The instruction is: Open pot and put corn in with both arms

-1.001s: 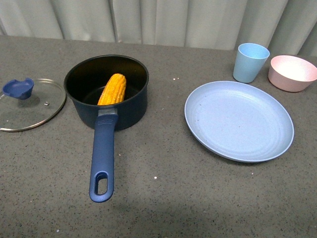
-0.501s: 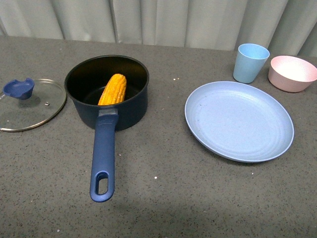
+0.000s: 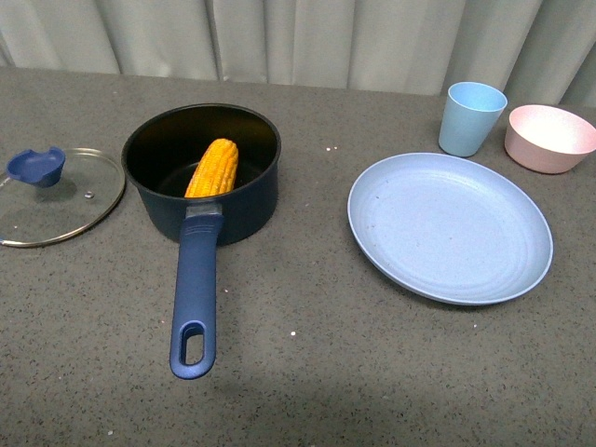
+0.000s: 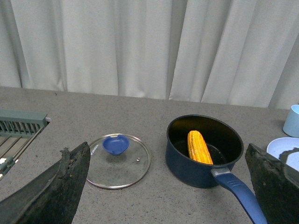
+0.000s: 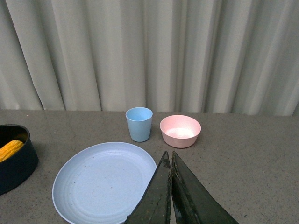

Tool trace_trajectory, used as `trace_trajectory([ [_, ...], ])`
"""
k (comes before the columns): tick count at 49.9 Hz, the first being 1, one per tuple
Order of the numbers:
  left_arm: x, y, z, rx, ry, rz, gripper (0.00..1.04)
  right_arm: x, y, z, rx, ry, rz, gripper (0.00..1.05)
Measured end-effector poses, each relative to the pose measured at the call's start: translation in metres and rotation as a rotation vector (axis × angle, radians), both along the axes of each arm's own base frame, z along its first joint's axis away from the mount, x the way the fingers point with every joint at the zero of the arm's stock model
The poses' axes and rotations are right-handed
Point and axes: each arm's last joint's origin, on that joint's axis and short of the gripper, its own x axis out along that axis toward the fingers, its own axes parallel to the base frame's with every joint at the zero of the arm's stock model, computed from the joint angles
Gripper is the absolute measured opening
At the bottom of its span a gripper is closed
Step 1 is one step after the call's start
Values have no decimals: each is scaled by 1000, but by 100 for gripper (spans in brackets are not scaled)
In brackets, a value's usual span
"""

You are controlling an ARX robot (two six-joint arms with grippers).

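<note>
Nearest, in the lower half of the front frame, the pot's long handle runs toward the camera across the grey surface (image 3: pixel 307 372). Behind it, left of centre, the uncovered pot (image 3: pixel 201 172) holds the corn (image 3: pixel 212 169), tilted against the inner wall. At the left edge the glass lid (image 3: pixel 54 196) lies flat, apart from the pot. A plate (image 3: pixel 450 226) sits right of centre, with a cup (image 3: pixel 471 116) and bowl (image 3: pixel 549 137) in the upper right. The left end effector (image 4: pixel 163 186) gapes wide and empty; the right end effector (image 5: pixel 171 186) is closed, gripping nothing.
</note>
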Motion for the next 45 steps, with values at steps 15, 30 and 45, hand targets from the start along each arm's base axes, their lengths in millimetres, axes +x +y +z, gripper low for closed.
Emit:
trace_trajectory([
  [15,0,0,0,0,0,0,98,0,0,0,-1,-1,0,33],
  [30,0,0,0,0,0,0,98,0,0,0,0,-1,0,97],
  [45,0,0,0,0,0,0,98,0,0,0,0,-1,0,96],
])
